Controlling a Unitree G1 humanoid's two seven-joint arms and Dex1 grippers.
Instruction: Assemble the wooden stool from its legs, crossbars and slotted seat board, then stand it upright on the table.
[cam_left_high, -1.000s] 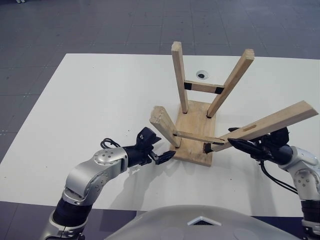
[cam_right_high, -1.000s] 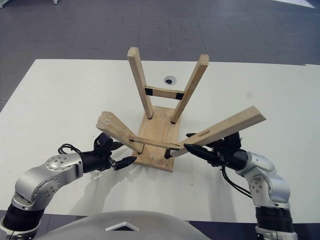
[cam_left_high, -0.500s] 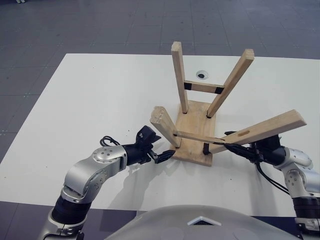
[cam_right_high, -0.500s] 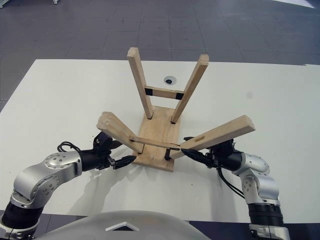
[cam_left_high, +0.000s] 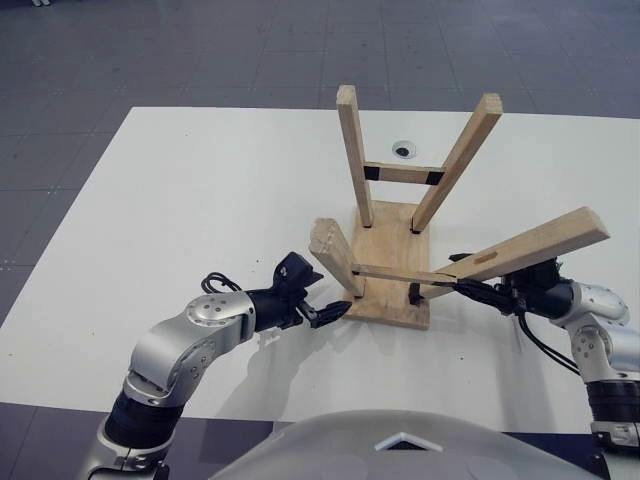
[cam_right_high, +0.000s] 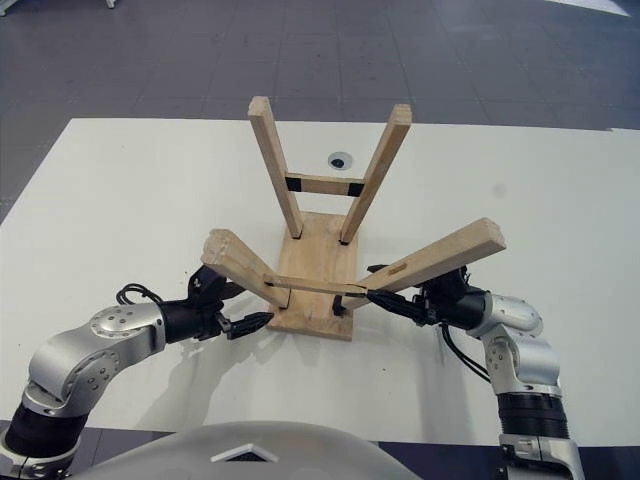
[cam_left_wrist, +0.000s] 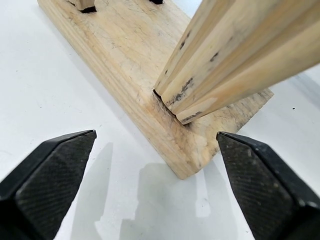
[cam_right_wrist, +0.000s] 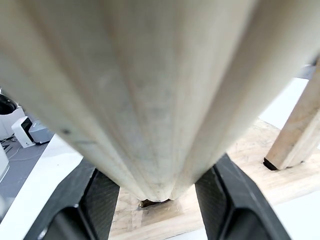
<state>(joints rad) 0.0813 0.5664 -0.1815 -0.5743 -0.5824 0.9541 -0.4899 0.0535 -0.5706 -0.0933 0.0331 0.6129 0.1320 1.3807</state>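
Board (cam_left_high: 385, 250) lies flat on the table (cam_left_high: 200, 200), slots up. Two far legs (cam_left_high: 353, 150) stand in it, joined by the far crossbar (cam_left_high: 403, 173).

Key relation: the right leg (cam_left_high: 530, 244) is clamped in the right gripper (cam_left_high: 470, 290), close to its lower end. Its long axis runs from the board's near-right corner outward and upward to the robot's right, tilted well off vertical and lower than the far pair. In the right wrist view the fingers (cam_right_wrist: 100, 200) sit either side of the leg, and its end is at the slot (cam_right_wrist: 155, 202). Whether it is seated cannot be told.

The near crossbar (cam_left_high: 400, 273) spans from this leg to the left leg (cam_left_high: 335, 255). The left leg is planted at the near-left corner and leans out to the left.

The right arm holds the part. Judgement: the next move is to swing the leg's free end up and inward about the slot.

Left gripper (cam_left_high: 333, 313) has its jaws spread wide and holds nothing. It is low over the table, just beside the board's near-left corner, pointing at the corner and the left leg's foot. It looks well placed to brace the board.

Surface: white, smooth tabletop, with a grommet (cam_left_high: 403, 151) beyond the far legs. The room behind has a grey tiled floor (cam_left_high: 200, 50).
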